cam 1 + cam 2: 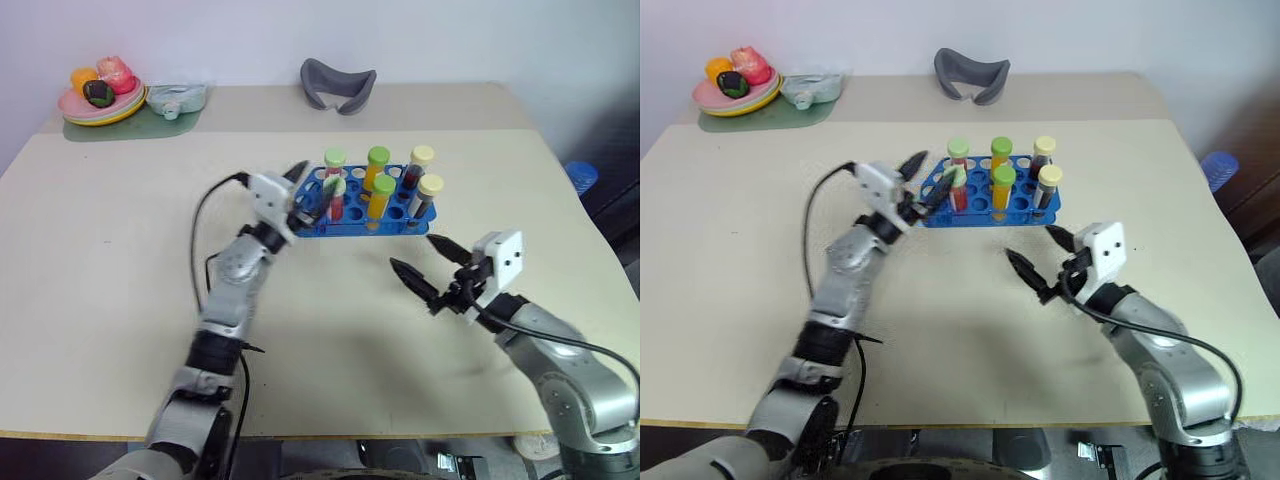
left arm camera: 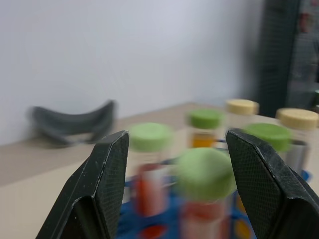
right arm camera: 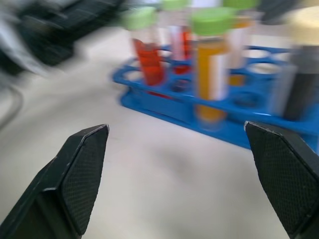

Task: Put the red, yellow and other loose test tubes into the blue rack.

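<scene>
Left gripper (image 1: 312, 190) at the blue rack's (image 1: 350, 222) left end, jaws parted around a red tube (image 1: 335, 197) standing in it. Release step, by judgement; next, back off without tipping it. Right gripper (image 1: 430, 262) wide open, empty, over the counter (image 1: 100, 270) before the rack's right end.

A plain test room: a beige table (image 1: 100, 300) against a white wall, carrying a bright blue plastic tube rack (image 1: 352, 222).
</scene>
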`<state>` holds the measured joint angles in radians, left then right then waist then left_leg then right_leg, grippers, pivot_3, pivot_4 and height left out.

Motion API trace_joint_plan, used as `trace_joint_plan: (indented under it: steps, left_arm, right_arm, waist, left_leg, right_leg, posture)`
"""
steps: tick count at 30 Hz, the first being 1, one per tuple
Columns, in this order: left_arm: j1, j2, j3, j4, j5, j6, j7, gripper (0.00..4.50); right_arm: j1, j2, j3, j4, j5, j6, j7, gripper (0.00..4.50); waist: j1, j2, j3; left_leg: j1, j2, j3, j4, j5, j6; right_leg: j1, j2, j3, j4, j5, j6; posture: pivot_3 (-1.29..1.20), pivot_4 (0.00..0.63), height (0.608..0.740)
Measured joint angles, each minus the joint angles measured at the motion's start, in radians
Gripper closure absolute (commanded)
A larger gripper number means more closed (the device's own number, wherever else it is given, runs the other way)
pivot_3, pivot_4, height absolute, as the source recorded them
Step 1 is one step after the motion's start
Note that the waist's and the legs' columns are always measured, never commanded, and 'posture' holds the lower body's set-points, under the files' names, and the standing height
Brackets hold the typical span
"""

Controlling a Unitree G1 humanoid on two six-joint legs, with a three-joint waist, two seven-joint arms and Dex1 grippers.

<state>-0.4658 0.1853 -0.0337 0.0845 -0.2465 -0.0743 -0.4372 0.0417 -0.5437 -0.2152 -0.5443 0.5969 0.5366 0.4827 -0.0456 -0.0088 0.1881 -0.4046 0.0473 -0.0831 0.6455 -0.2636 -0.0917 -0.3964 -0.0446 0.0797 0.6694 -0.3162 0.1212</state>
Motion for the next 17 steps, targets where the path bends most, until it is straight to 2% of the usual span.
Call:
trace_joint_plan:
  steps: [6,9,13,17]
  left_arm:
    - [0.227,0.279,0.212,-0.198,-0.121,0.199,-0.08,1.4]
    - [0.349,0.374,0.315,-0.23,-0.158,0.246,-0.119,1.4]
    - [0.47,0.409,0.402,-0.271,-0.181,0.263,-0.15,1.4]
    - [0.55,0.404,0.422,-0.319,-0.182,0.28,-0.149,1.4]
  right_arm:
    - [0.04,-0.116,-0.161,0.131,0.014,-0.013,0.115,0.0]
    - [0.046,-0.154,-0.193,0.223,0.004,-0.038,0.176,0.0]
    - [0.011,-0.164,-0.182,0.327,-0.026,-0.084,0.238,0.0]
    - [-0.035,-0.164,-0.15,0.397,-0.046,-0.119,0.29,0.0]
  waist:
    - [0.002,0.0,0.0]
    - [0.002,0.0,0.0]
    - [0.003,0.0,0.0]
    - [0.002,0.0,0.0]
  left_leg:
    - [0.0,0.0,0.0,0.0,-0.001,0.001]
    - [0.002,0.0,0.0,0.0,-0.001,0.002]
    - [0.006,0.0,0.001,-0.001,-0.002,0.002]
    - [0.006,0.0,0.001,-0.002,-0.002,0.002]
  right_leg:
    - [0.001,-0.001,0.0,-0.001,0.0,0.0]
    - [0.003,0.0,0.0,-0.001,0.0,0.0]
    - [0.007,-0.001,0.0,-0.002,0.0,0.0]
    - [0.007,-0.001,0.0,-0.002,0.0,0.0]
  posture:
    - [0.0,0.15,0.74]
    - [0.0,0.15,0.74]
    - [0.0,0.15,0.74]
    - [0.0,0.15,0.74]
